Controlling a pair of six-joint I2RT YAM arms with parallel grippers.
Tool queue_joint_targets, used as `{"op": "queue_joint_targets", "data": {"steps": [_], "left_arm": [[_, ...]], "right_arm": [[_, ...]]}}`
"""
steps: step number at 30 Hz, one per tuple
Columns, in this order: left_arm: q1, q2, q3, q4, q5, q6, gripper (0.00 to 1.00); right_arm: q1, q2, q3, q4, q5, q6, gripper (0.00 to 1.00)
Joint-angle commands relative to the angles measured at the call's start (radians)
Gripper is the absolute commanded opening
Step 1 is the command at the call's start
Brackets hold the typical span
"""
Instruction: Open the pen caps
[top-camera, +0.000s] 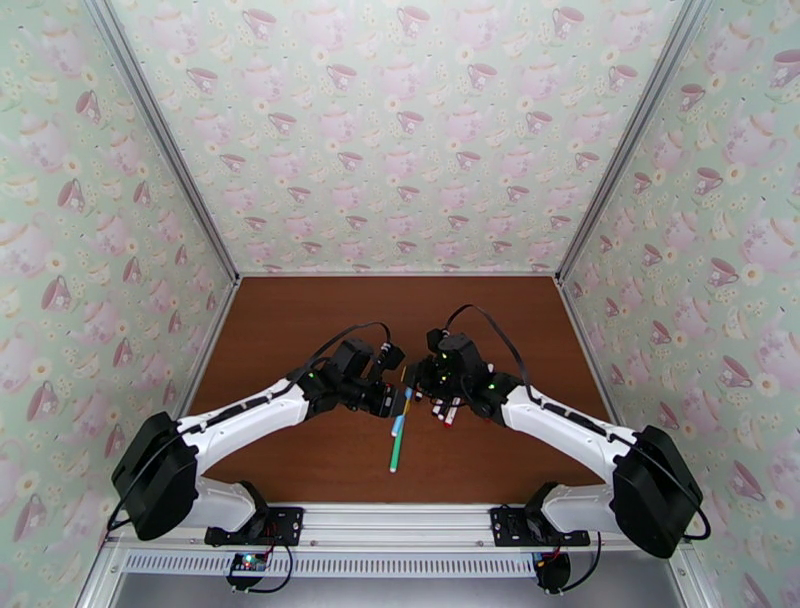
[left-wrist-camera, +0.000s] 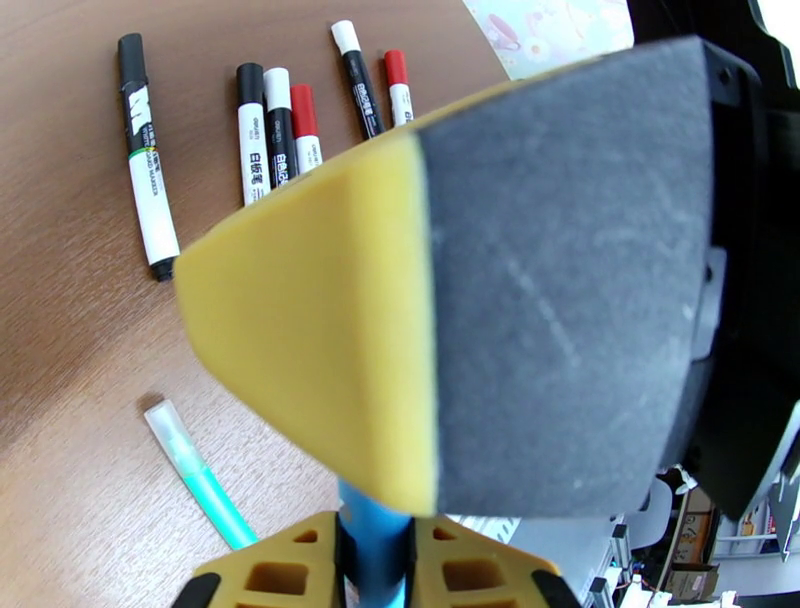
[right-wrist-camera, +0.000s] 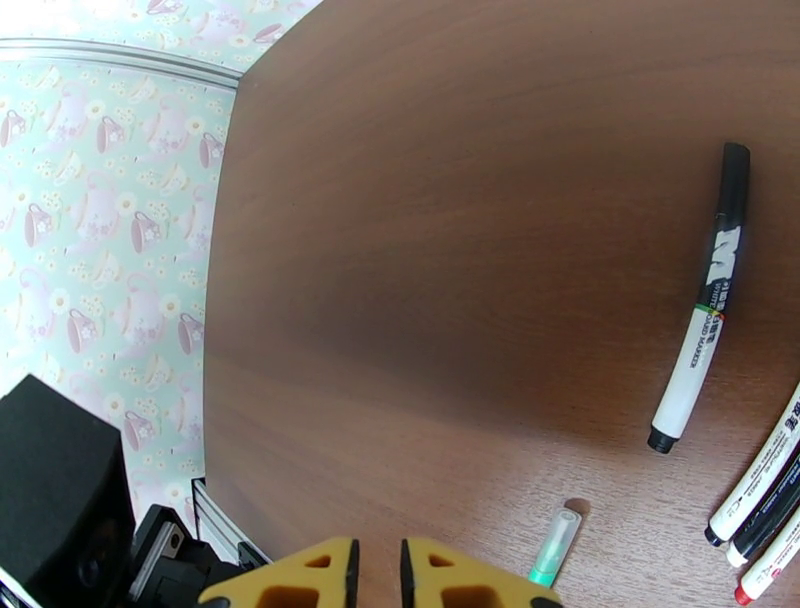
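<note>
Markers (left-wrist-camera: 252, 150) with black and red plastic pen caps (left-wrist-camera: 303, 105) on lie in a row midway between the side edges of the brown wooden counter (right-wrist-camera: 450, 200). The left end effector (left-wrist-camera: 375, 525) pinches a light blue plastic pen (left-wrist-camera: 375, 570). The right end effector (right-wrist-camera: 378, 548) has its fingers slightly apart. A slim green pen (left-wrist-camera: 215, 495) lies near.

This is a robotics lab test booth. Teacup-wallpaper walls (top-camera: 400, 130) stand at 9, 12 and 3 o'clock around a brown table (top-camera: 280, 320), joined by aluminium posts (top-camera: 165, 140). Two arms (top-camera: 250, 410) are bolted to a metal rail (top-camera: 400, 520) at 6 o'clock. In the left wrist view, at 5 o'clock, boxes (left-wrist-camera: 690, 580) and shelves (left-wrist-camera: 740, 520) show beyond.
</note>
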Motion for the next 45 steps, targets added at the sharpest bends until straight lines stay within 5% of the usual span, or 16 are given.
{"op": "queue_joint_targets", "data": {"steps": [1,10,23,31,39,45], "left_arm": [[-0.003,-0.042,-0.045,0.065,-0.019,-0.017,0.27],[0.023,-0.136,-0.162,0.2,0.006,-0.065,0.43],[0.031,-0.091,-0.162,0.23,0.036,-0.074,0.39],[0.03,-0.107,-0.163,0.194,0.001,-0.056,0.14],[0.034,-0.168,-0.136,0.032,0.026,0.04,0.1],[0.042,-0.22,-0.171,0.037,0.165,0.039,0.07]], "right_arm": [[0.006,0.005,0.044,-0.02,0.0,0.007,0.1],[0.007,0.032,0.081,0.013,-0.054,0.025,0.08],[0.007,0.036,0.065,0.062,-0.079,0.048,0.06],[0.007,0.005,0.042,0.053,0.018,0.08,0.05],[0.002,-0.018,0.082,0.045,0.065,0.06,0.02],[-0.027,-0.043,0.092,0.076,0.065,0.047,0.02]]}}
